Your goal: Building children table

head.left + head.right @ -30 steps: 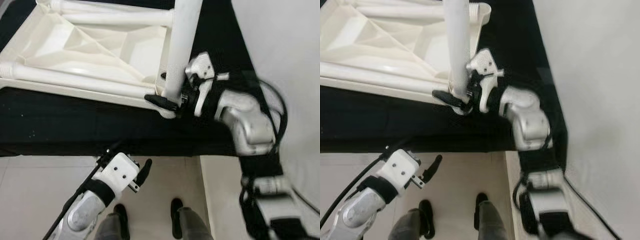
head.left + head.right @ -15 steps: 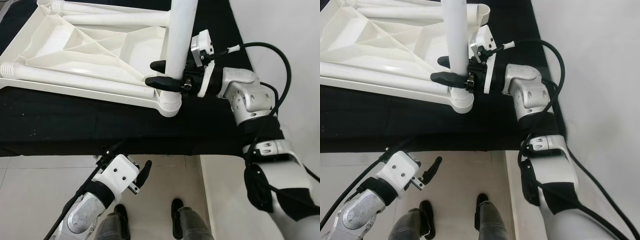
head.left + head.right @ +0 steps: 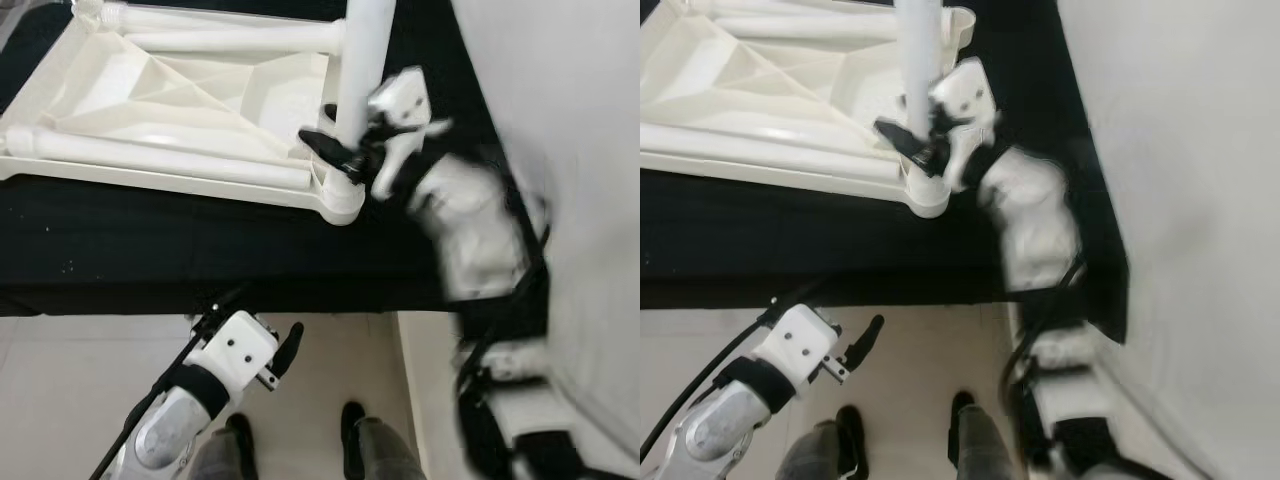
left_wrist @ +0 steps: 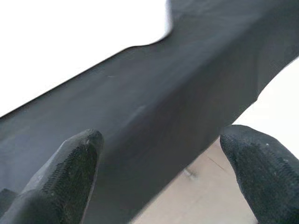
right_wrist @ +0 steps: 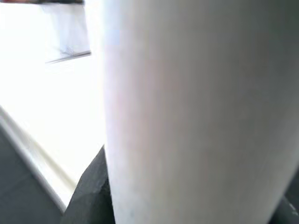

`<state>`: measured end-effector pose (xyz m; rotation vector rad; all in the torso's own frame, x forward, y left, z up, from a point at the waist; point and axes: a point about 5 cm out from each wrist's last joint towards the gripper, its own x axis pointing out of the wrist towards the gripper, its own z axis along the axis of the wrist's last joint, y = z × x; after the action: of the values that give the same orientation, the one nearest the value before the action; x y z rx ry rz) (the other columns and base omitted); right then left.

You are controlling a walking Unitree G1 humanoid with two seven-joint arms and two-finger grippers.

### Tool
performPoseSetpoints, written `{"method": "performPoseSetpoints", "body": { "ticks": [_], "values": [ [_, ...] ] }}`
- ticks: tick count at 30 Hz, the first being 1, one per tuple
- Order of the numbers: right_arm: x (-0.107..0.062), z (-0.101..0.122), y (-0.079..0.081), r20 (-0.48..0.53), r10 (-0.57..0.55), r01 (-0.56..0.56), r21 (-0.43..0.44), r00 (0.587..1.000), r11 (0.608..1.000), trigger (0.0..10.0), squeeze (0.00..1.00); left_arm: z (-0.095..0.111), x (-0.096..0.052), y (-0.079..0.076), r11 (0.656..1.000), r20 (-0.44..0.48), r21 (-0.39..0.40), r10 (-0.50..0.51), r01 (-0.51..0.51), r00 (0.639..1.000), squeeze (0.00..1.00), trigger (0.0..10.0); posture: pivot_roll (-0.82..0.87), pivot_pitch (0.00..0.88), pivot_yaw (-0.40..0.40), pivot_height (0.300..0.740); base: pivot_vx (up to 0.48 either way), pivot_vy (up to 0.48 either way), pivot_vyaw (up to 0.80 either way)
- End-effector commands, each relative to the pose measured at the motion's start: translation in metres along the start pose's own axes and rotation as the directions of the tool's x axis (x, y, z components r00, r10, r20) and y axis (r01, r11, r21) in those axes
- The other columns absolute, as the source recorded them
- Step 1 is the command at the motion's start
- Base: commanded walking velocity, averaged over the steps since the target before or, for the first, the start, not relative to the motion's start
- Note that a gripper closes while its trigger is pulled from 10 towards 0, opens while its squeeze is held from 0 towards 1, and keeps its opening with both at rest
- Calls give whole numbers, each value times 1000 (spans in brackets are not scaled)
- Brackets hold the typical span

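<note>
Both eye views look steeply down from the robot's head onto the same upturned white plastic table top [image 3: 170, 110] on a black cloth [image 3: 760, 240], while the left wrist view faces that cloth's edge and the right wrist view presses close against a white tubular leg [image 5: 196, 112].

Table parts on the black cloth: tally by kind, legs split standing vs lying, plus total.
Upturned white tabletop: 1
Leg standing upright in the corner socket, right gripper around it: 1
Legs lying flat on the tabletop: 3
Total: 5 parts.
</note>
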<state>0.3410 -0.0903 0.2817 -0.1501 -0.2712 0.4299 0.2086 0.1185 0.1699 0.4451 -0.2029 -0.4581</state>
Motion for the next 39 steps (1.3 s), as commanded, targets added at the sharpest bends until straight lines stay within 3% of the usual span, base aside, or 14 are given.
{"method": "performPoseSetpoints", "body": {
  "ticks": [1, 4, 5, 8, 11, 12, 19, 21, 22, 23, 30, 37, 38, 39],
  "values": [
    [-20, -54, -10, -303, -123, 124, -18, 945, 992, 0, 0, -5, -3, -5, 1000, -25, -9, -8, 7, 1000, 0, 10000, 4, 362, -46, 740, 0, 0, 0],
    [-21, -55, 9, -316, -108, 128, 43, 943, 991, 0, 0, -7, 0, -4, 1000, -22, -6, -14, 13, 1000, 0, 10000, -13, 342, -33, 740, 0, 0, 0],
    [-11, -52, 13, -305, -106, 130, 59, 946, 990, 7922, 0, -9, 4, -4, 1000, -21, -4, -19, 19, 1000, 0, 10000, -9, 333, -36, 740, 0, 0, 0],
    [0, -43, 14, -252, -61, 86, 92, 966, 992, 10000, 0, -11, 5, -5, 1000, -21, 0, -17, 17, 1000, 0, 10000, -9, 319, -41, 740, 0, 0, 0],
    [6, -34, 20, -177, 57, -33, 137, 982, 990, 10000, 0, -12, 5, -5, 1000, -24, 3, -9, 9, 1000, 0, 10000, -9, 312, -43, 740, 0, 0, 0],
    [8, -26, 25, -94, 189, -167, 203, 977, 965, 10000, 1000, -13, 6, -5, 1000, -26, 5, -6, 6, 1000, 0, 10000, -4, 300, -48, 740, 0, 0, 0],
    [-14, 1, 24, 136, 587, -603, 150, 798, 784, 10000, 1000, -16, 8, -8, 1000, -29, 12, 1, -1, 1000, 0, 10000, 16, 279, -60, 740, 0, 0, 0],
    [-15, -2, 19, 117, 643, -653, 96, 757, 751, 10000, 580, -16, 8, -8, 1000, -29, 13, 2, -2, 1000, 0, 10000, 24, 277, -64, 740, 0, 0, 0],
    [-15, -4, 15, 94, 678, -684, 64, 729, 726, 10000, 43, -16, 9, -8, 1000, -28, 14, 4, -3, 1000, 0, 10000, 26, 278, -64, 740, 0, 0, 0],
    [-10, -5, 8, 85, 713, -718, 52, 696, 694, 10000, 0, -16, 9, -8, 1000, -27, 17, 8, -7, 1000, 0, 10000, 31, 284, -60, 740, 0, 0, 0],
    [10, -6, -6, 63, 726, -729, 54, 685, 683, 10000, 0, -16, 8, -8, 1000, -29, 24, 13, -12, 1000, 0, 10000, 50, 284, -54, 740, 0, 0, 0],
    [17, 3, -3, 138, 855, -866, 82, 500, 493, 10000, 0, -17, 5, -8, 1000, -32, 27, 8, -7, 999, 0, 10000, 43, 287, -36, 740, 0, 0, 0],
    [19, 1, 2, 144, 872, -884, 84, 468, 461, 0, 0, -17, 5, -9, 1000, -33, 27, 5, -4, 999, 0, 10000, 41, 288, -36, 740, 0, 0, 0],
    [20, 0, 3, 147, 876, -888, 85, 460, 452, 0, 0, -17, 5, -9, 1000, -34, 26, 5, -4, 999, 0, 10000, 41, 288, -34, 740, 0, 0, 0]
  ]
}}
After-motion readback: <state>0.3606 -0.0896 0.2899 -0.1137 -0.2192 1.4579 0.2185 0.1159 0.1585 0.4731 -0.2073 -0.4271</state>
